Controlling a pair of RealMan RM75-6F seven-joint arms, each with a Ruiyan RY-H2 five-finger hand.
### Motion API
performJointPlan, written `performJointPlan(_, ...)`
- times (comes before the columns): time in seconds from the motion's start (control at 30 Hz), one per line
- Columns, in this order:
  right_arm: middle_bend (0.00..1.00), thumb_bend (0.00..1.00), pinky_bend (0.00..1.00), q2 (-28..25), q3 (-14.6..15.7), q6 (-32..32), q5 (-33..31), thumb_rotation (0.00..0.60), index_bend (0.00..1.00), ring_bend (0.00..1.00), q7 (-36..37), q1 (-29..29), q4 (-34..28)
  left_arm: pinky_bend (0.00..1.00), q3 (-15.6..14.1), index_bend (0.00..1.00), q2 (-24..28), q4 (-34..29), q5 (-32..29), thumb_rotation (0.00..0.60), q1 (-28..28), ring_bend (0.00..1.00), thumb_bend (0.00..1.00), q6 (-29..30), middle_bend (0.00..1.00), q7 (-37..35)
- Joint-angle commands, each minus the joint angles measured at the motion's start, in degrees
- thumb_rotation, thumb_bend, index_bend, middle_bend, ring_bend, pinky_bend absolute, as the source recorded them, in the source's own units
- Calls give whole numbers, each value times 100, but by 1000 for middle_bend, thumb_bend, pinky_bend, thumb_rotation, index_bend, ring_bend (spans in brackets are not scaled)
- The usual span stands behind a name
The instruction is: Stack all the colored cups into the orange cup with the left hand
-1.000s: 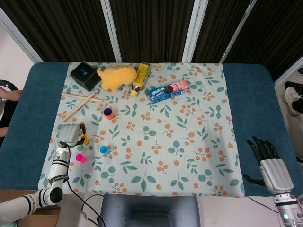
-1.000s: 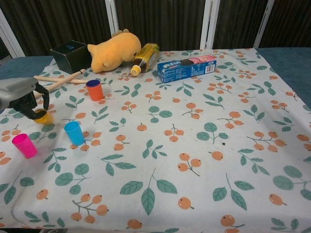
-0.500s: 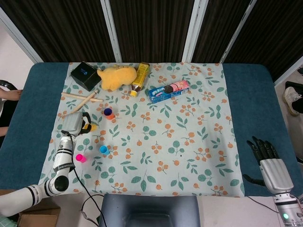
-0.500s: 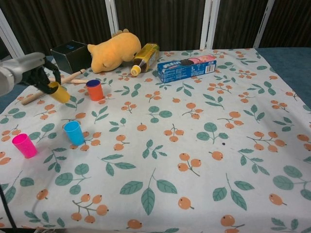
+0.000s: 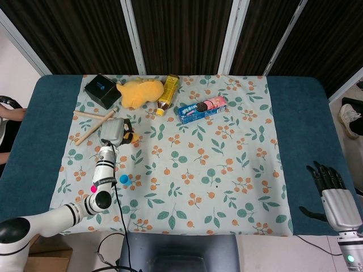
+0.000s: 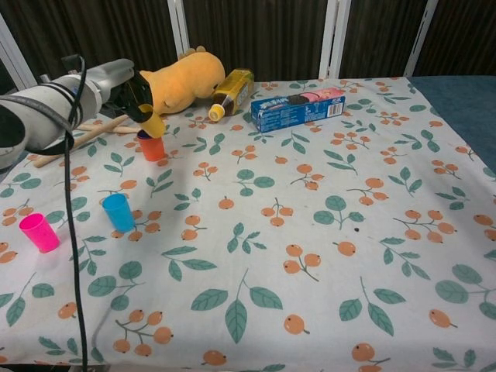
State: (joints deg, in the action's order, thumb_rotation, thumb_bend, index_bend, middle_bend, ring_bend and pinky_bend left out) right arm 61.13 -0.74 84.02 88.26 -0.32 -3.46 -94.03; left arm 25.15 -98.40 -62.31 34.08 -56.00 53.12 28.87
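A pink cup (image 6: 39, 232) and a blue cup (image 6: 118, 211) stand on the cloth, the left hand (image 6: 133, 94) grips a yellow cup (image 6: 153, 124) just above the orange cup (image 6: 151, 145), and the right hand (image 5: 334, 190) rests far right, fingers apart and holding nothing.

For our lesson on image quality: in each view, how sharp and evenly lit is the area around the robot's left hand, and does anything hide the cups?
Head view: even, soft light, no glare; the left hand covers the orange plastic cup. Chest view: the left forearm looms large and slightly soft at the frame edge; the small yellow plastic cup and orange plastic cup stay sharp.
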Motion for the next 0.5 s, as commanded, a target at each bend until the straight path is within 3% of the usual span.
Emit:
performJointPlan(0.03, 0, 135, 0, -13, -23, -23, -56, 600, 0, 0, -1, -1, 15, 1000, 80, 743, -247, 412, -10, 600, -242, 1000, 529, -113, 1000, -37)
performJointPlan(0.5, 0, 134, 0, -6, -113, -138, -265, 600, 0, 0, -78, -39, 26, 1000, 35, 742, -511, 1294, 143, 600, -410, 1000, 528, -417, 1000, -268)
